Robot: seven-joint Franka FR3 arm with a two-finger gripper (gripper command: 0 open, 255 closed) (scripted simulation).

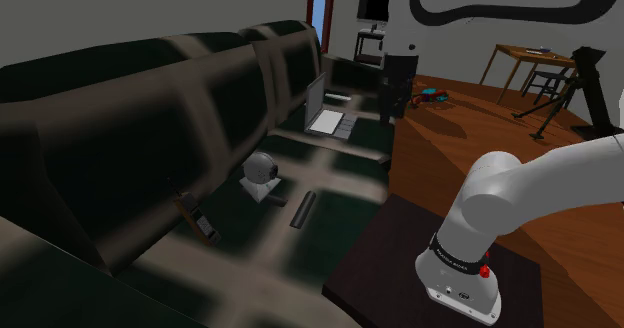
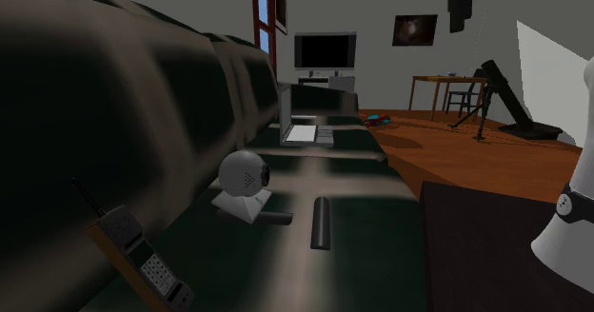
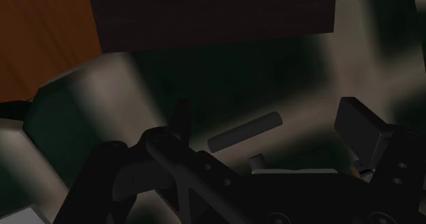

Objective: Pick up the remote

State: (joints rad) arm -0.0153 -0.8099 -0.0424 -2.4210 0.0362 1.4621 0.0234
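Note:
The remote (image 1: 302, 209) is a slim dark bar lying flat on the seat of a dark checked sofa (image 1: 200, 106), close to the seat's middle. In the second exterior view the remote (image 2: 321, 222) lies just right of a round grey webcam. In the wrist view my gripper (image 3: 267, 115) is open, its black fingers (image 3: 358, 123) standing wide apart well above the seat. The remote (image 3: 244, 131) appears between them, far below and untouched. Nothing is held.
A grey webcam (image 1: 262, 176) on a white base stands beside the remote. An old brown handset (image 1: 195, 216) leans against the sofa back. An open laptop (image 1: 325, 111) sits farther along the seat. My white arm (image 1: 480, 206) rises from the dark stand (image 1: 400, 256). Wooden floor lies beyond.

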